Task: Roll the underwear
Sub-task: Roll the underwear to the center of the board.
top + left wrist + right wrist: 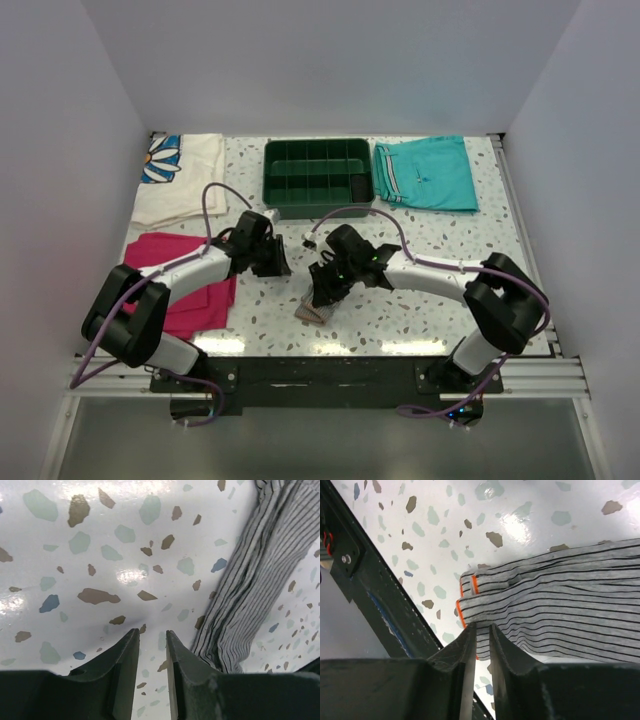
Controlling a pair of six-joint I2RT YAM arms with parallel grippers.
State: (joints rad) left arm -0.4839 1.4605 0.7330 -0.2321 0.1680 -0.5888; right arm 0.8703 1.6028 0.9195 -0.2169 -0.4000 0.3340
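Top view: underwear [313, 312] seen on speckled counter [420, 320] near front edge, directly under right end effector [322, 296]. Left end effector [277, 264] held near, up-left, apart from cloth.

Left wrist view: fingers parted narrowly, nothing gripped, bare counter seen between them. Striped cloth lies off to right.

Right wrist view: fingers nearly closed, tips set at orange-trimmed hem [474, 584]. Whether cloth is pinched cannot be told.

Bright overhead light, glare on table [130, 575] (sharp)
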